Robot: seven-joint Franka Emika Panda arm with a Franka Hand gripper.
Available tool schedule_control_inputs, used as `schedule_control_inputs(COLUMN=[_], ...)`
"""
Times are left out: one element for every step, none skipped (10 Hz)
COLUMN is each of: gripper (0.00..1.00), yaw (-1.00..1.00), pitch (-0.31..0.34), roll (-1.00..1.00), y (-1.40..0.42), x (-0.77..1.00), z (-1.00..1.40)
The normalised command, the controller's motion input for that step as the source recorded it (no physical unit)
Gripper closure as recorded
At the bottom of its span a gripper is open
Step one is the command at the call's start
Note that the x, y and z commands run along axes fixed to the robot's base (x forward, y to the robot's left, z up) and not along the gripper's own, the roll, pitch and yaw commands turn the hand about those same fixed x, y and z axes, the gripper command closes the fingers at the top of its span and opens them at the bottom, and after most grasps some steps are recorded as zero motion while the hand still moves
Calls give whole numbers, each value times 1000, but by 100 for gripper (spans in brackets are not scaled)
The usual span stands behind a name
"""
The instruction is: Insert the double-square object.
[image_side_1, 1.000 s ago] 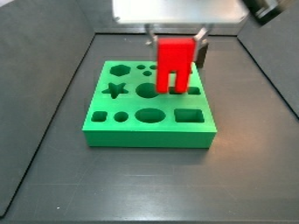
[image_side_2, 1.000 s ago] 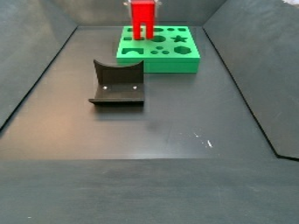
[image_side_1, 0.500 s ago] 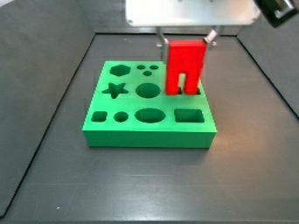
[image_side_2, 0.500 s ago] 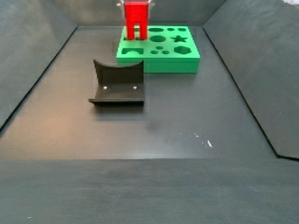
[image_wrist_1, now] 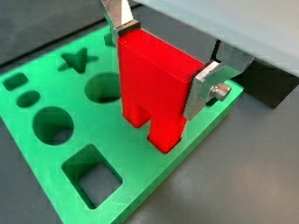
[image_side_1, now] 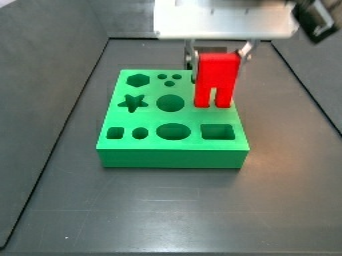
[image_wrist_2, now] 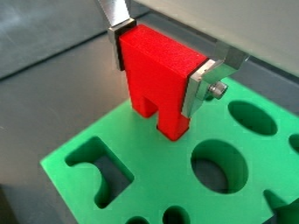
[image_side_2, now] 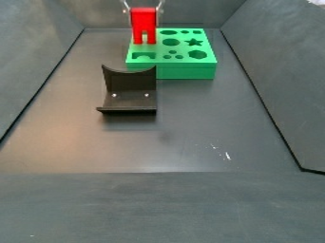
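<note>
— Where's the red block (image_side_1: 215,78)?
— Clamped in the claw (image_wrist_1: 163,59), legs down over the green board (image_side_1: 170,145), at the middle of its right side.
— How to finish well?
— Keep it upright, square both legs to their holes — then lower slowly.

You will find no text, label, brand, number or sign to read in any of these views. The gripper (image_wrist_1: 163,59), which sits above the green board (image_side_1: 147,140) with its silver fingers (image_wrist_2: 211,80) closed on the upper part of the double-square object (image_wrist_1: 155,83), bears no marking you could read. The red faces of that object are plain, the board shows only its shaped holes, and the fixture (image_side_2: 127,92) on the floor is unmarked.
</note>
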Motion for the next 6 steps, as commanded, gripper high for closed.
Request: schedule_control_inputs(gripper=[100,100,100,100,100,100], yaw=[-49,0,0,0,0,0], pitch=[-83,-84,-50,-43,-93,0], roll=[130,124,119,137,0,0], y=[0,-60,-91,-103,-57,0], x=[0,0,0,9,34,0], z=[-463,-434,-374,-400,-226,-3])
